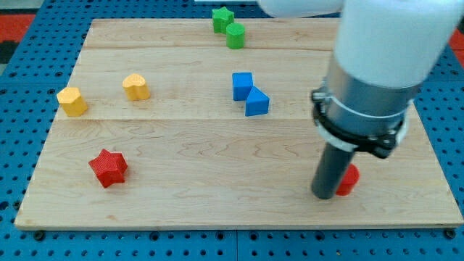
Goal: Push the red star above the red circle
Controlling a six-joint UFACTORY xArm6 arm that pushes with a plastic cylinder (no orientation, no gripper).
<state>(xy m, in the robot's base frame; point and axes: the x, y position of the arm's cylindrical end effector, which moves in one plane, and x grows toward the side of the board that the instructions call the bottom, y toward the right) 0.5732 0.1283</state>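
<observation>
The red star [108, 167] lies near the view's bottom left of the wooden board [188, 203]. The red circle [349, 180] sits at the view's bottom right, mostly hidden behind my rod. My tip [324, 194] rests on the board, touching or almost touching the red circle's left side. The red star is far to the view's left of my tip.
A yellow block [72, 101] and a second yellow block [135, 86] lie at the left. A blue cube [242, 85] touches a blue triangular block [257, 102] in the middle. A green star [222, 18] and a green round block [235, 35] sit at the top edge.
</observation>
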